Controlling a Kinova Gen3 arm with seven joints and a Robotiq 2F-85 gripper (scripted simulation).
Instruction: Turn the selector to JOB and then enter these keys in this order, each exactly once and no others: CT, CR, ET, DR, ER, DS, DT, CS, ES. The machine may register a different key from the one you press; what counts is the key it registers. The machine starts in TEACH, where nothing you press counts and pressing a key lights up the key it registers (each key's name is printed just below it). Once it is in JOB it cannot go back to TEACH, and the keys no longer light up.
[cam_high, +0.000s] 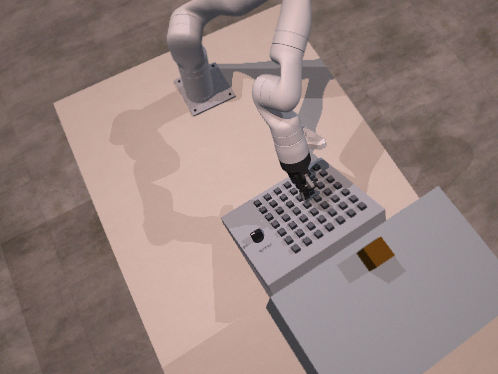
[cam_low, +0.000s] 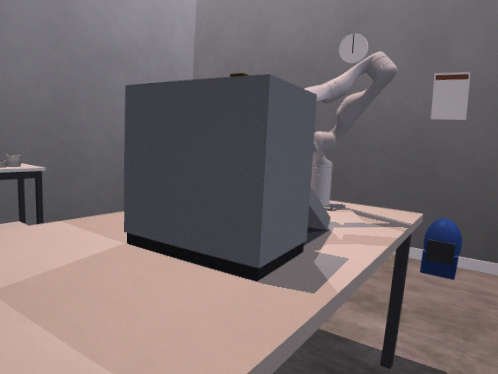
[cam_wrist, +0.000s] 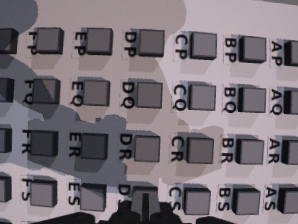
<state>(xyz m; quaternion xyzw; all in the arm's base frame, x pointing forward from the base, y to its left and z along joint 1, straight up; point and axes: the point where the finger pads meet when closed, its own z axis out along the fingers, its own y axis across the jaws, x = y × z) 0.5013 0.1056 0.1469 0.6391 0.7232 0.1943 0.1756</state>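
Note:
The keypad panel (cam_high: 272, 270) is a grey sloped console with rows of dark square keys. The black selector knob (cam_high: 257, 235) sits at its left; its labels are too small to read. My gripper (cam_high: 306, 198) (cam_wrist: 145, 199) is shut and empty, its fingertips over the DS key, largely covering it in the wrist view; contact cannot be told. Around it there show ES (cam_wrist: 93, 197), CS (cam_wrist: 197, 201), ER (cam_wrist: 94, 146), DR (cam_wrist: 147, 148) and CR (cam_wrist: 200, 150). No key looks lit. CT, DT and ET are not identifiable in the wrist view.
A large grey box (cam_high: 400, 310) (cam_low: 200, 155) stands against the panel's far side from the arm base and hides the panel in the exterior view. An orange-brown block (cam_high: 380, 251) (cam_low: 239, 75) is on top of it. More keys, such as DQ (cam_wrist: 149, 95), surround the fingers.

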